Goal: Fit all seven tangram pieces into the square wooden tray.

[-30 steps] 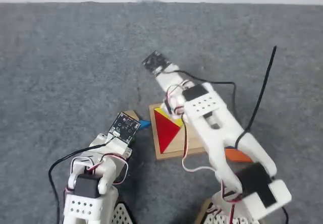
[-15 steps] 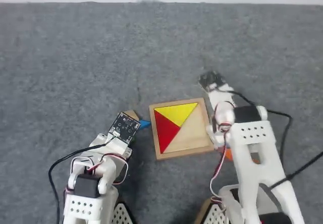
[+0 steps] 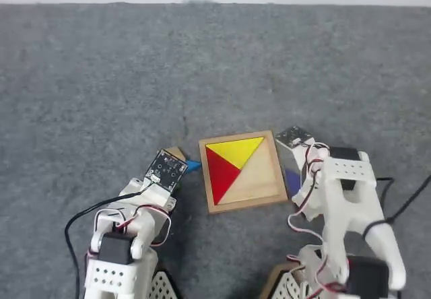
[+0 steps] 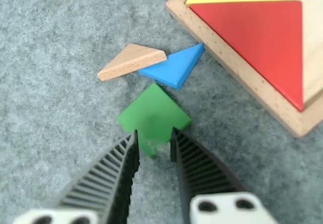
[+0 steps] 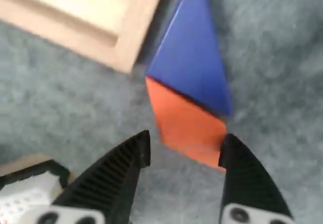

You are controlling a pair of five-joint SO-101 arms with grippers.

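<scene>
1. The square wooden tray [image 3: 268, 190] sits on fuzzy grey carpet [image 3: 101, 77], with flat yellow [image 3: 236, 151] and red [image 3: 222, 174] triangles inside.
2. The left gripper [image 4: 154, 133] has ribbed jaws barely parted and holds nothing, right at a green square's [image 4: 154, 114] corner.
3. The right gripper [image 5: 185, 138] is spread wide and empty over an orange piece [image 5: 186, 119], which touches a dark blue piece [image 5: 194, 62] beside the tray.

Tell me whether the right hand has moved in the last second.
Yes. In the high view, the right hand swung off the wooden tray to its right side, above the blue piece and orange piece.

hand [image 4: 154, 146] at green square [image 4: 154, 114], contact unclear
</scene>
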